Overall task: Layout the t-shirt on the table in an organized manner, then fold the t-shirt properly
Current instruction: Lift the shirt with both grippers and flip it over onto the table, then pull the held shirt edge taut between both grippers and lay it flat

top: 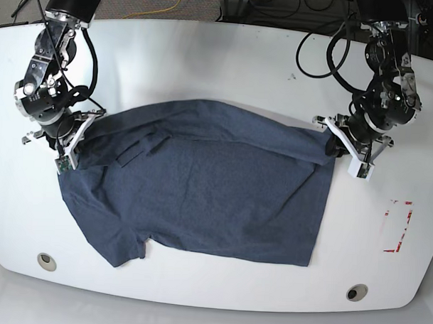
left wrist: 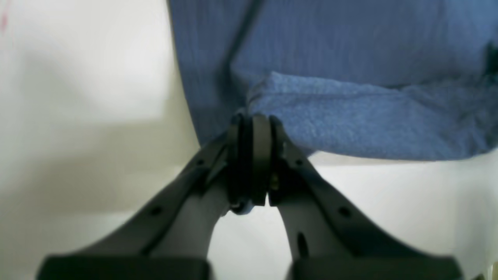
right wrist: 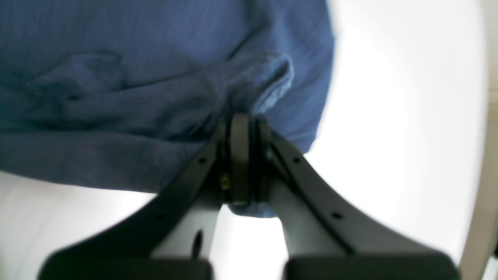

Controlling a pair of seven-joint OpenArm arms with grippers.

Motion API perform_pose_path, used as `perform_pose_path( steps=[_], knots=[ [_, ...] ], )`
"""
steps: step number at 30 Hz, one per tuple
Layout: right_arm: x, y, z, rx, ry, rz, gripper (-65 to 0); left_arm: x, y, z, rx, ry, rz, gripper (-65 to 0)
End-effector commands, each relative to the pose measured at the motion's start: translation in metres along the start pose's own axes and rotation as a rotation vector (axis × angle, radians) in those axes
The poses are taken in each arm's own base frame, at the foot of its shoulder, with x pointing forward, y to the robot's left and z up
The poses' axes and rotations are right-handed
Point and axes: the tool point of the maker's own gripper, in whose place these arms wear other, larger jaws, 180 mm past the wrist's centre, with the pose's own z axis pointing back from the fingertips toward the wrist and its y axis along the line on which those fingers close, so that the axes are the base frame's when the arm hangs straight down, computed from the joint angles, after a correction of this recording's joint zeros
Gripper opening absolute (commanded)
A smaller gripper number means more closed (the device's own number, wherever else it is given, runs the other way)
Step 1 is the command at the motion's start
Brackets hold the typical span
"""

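- Shirt (top: 201, 190) lies spread across the middle of the white bench (top: 227, 63), plain side up, no lettering in sight.
- Base view: 1 sleeve juts out at lower left; the straight edge runs down the right side of the cloth.
- Left end effector (top: 338, 143) sits at the shirt's upper right corner in the base view. Left wrist view: jaws pinched together on a bunched fold of the blue cloth (left wrist: 350, 116), a bit of fabric poking out below the pads.
- Right end effector (top: 73, 139) sits at the shirt's upper left corner in the base view. Right wrist view: jaws closed tight on a gathered wad of cloth (right wrist: 116, 97), a scrap showing beneath the pads.
- The top edge of the shirt runs between the 2 grips, slightly humped in the middle.
- Red tape outline (top: 398, 226) at right of the base view, well apart from the shirt.
- 2 grommet holes near the bottom edge: lower left (top: 47, 261) and lower right (top: 353, 291).
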Motion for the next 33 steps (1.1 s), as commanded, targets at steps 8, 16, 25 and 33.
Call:
perform_pose_path(
  steps=[8, 16, 25, 33],
  knots=[
    [-0.025, 0.012, 0.004, 0.019, 0.037, 0.001, -57.8, -0.026, -0.001, 0.007, -0.003, 0.041, 0.0, -65.0],
    [-0.049, 0.021, 0.006, 0.039, 0.092, 0.006, -40.6, -0.046, 0.011, 0.015, 0.023, 0.103, -0.032, -65.0],
    [-0.068, 0.025, 0.009, 0.048, 0.139, 0.014, -34.8, -0.052, 0.029, 0.024, 0.061, 0.138, -0.083, -65.0],
    [-0.069, 0.017, 0.012, 0.033, 0.145, 0.031, -34.8, -0.051, 0.036, 0.026, 0.075, 0.146, -0.102, -65.0]
  ],
)
